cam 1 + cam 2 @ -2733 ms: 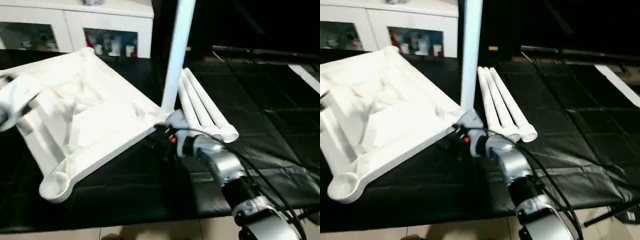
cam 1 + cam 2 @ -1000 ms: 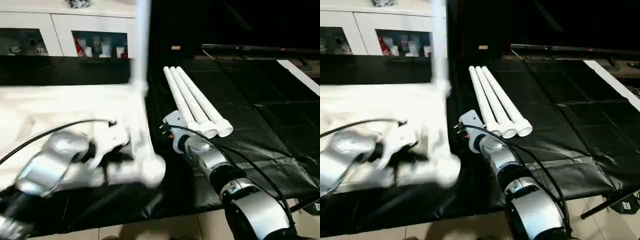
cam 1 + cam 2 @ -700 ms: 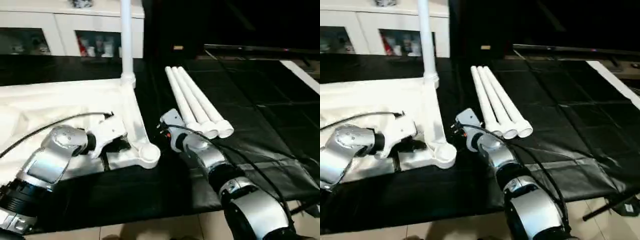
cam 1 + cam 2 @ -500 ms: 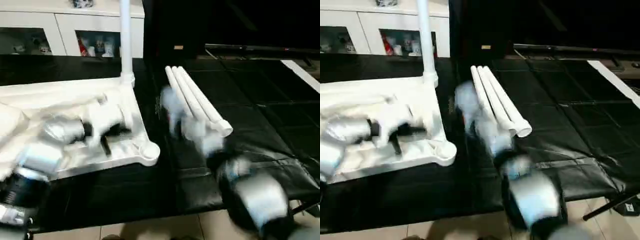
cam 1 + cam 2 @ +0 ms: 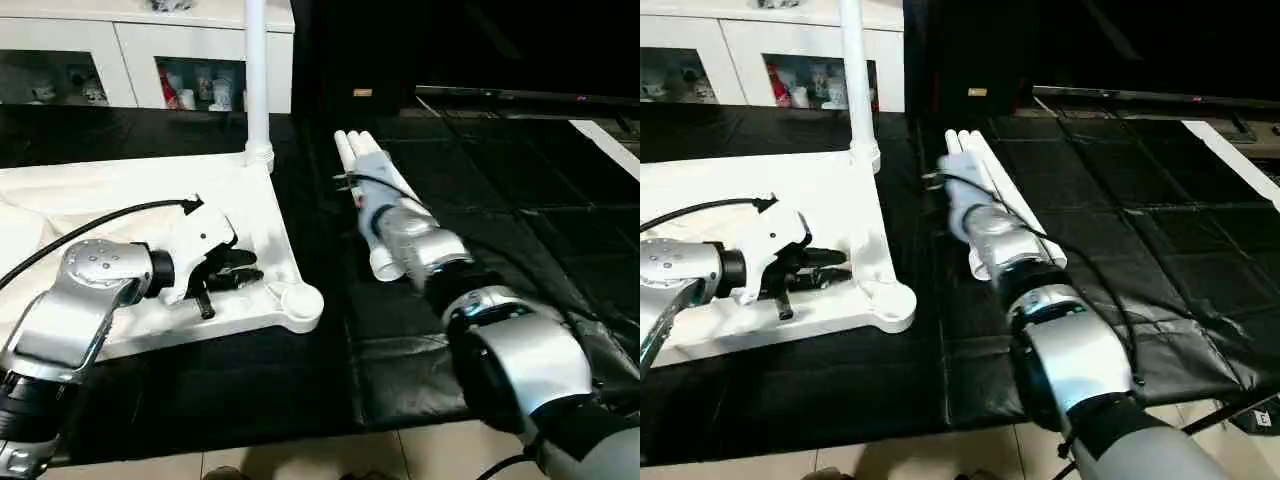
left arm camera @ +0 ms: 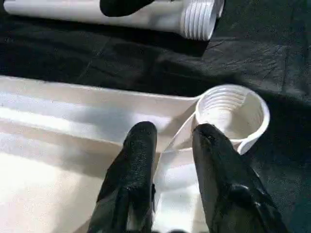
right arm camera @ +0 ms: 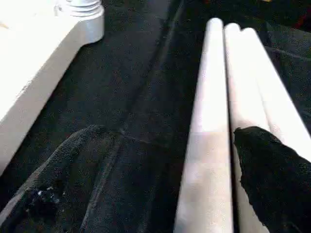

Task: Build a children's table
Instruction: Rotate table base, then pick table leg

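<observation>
The upside-down white table top (image 5: 120, 215) lies on the left, the left gripper (image 6: 167, 141) partly open over its rim, the wide-open right gripper (image 7: 160, 160) over light, stiff, slippery legs (image 7: 228, 97), best gripped mid-shaft.

White tabletop (image 5: 120, 190) with a white upright leg (image 5: 256, 70); three loose legs (image 5: 985, 175) white too, their ends ribbed with thread. Black mat (image 5: 520, 200) in a square quilted grid. Forearms (image 5: 75, 315) silver, end effector fingers (image 6: 133, 165) black. Cabinet (image 5: 130, 55) white, with small red and white items behind its glass
</observation>
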